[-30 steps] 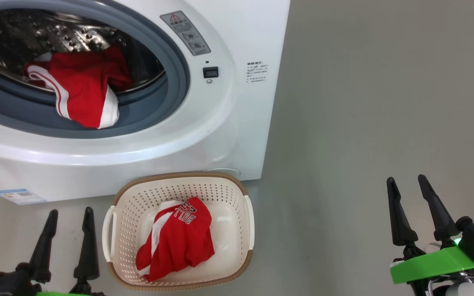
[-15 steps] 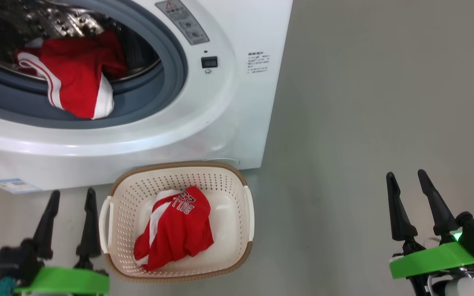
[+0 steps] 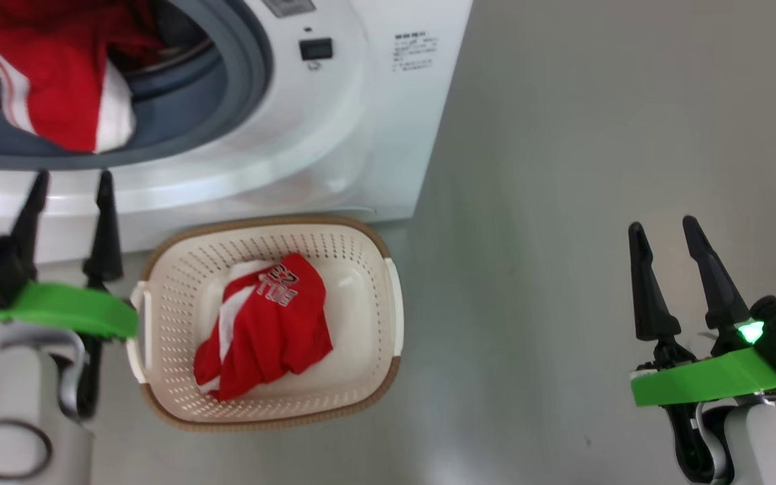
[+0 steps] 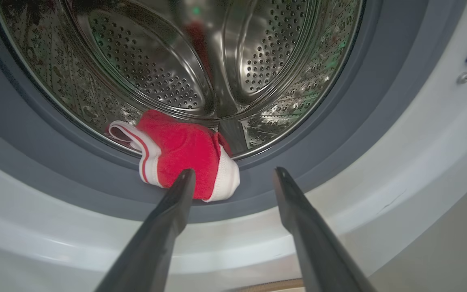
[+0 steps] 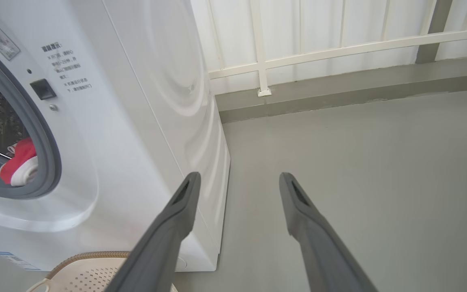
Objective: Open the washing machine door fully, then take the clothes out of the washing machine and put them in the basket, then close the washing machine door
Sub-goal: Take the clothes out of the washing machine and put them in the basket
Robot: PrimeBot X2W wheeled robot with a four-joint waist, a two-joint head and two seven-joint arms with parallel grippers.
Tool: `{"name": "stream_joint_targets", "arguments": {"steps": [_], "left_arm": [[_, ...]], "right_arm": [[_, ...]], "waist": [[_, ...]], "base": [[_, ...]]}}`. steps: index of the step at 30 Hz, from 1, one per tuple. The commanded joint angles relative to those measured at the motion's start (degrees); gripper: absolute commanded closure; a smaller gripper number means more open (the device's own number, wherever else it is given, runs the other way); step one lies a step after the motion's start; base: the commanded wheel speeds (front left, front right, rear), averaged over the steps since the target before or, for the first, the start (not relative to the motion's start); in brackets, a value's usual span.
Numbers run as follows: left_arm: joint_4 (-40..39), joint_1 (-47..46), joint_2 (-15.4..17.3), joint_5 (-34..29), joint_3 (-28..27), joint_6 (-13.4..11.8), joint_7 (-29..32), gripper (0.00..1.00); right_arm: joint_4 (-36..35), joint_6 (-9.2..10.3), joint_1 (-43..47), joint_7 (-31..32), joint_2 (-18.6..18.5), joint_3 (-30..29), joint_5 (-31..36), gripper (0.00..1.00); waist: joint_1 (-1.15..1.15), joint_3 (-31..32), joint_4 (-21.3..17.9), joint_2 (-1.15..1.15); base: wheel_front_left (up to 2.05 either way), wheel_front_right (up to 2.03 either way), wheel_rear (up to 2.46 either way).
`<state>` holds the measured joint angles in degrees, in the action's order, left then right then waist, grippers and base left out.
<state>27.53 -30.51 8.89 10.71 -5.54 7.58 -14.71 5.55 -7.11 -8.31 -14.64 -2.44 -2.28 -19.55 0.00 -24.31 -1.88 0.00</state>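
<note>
Grey floor (image 3: 563,202) is spread beneath both arms. The left gripper (image 4: 234,172) is held wide open, with nothing between its jaws. Just ahead of its fingertips, a red garment with white trim (image 4: 185,154) is draped over the grey gasket (image 4: 318,134) at the mouth of the drum (image 4: 156,73) of the washing machine (image 3: 361,135). Just to this gripper's right, the basket (image 3: 260,232) is set at the machine's foot, and a second red garment (image 3: 267,337) with white lettering is seen inside it. The right gripper (image 3: 663,225) is likewise spread wide and empty over bare floor, well apart from the basket.
</note>
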Motion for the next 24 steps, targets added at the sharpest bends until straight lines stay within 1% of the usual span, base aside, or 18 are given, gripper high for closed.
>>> {"name": "stream_joint_targets", "arguments": {"steps": [1,13,17,24], "left_arm": [[0.56,-2.49,2.84,-0.7,-1.86,-0.09,-0.29,0.0],[13.92,-18.01,9.62,-4.22,-5.15,-0.09,-0.29,0.0],[15.78,-20.25,10.58,-5.58,-5.84,-0.88,-0.29,0.0],[20.94,-23.38,13.16,-7.06,-6.35,-1.38,-0.29,0.0]], "right_arm": [[-1.51,-0.37,-1.1,-0.36,-0.43,1.78,-0.23,0.0],[-2.64,-0.37,-3.79,-0.36,-0.43,4.17,-1.86,0.0],[-2.59,-0.37,-4.26,-0.36,-0.43,5.18,-2.24,0.0],[-2.91,-0.37,-4.85,-0.36,-0.43,7.08,-2.98,0.0]], "waist": [[0.0,-3.67,-2.03,0.0],[0.0,-10.26,-6.3,0.0],[0.0,-10.73,-7.49,0.0],[0.0,-11.47,-9.38,0.0]], "base": [[0.0,0.0,0.0],[0.0,0.0,0.0],[0.0,0.0,0.0],[0.0,0.0,0.0]]}}
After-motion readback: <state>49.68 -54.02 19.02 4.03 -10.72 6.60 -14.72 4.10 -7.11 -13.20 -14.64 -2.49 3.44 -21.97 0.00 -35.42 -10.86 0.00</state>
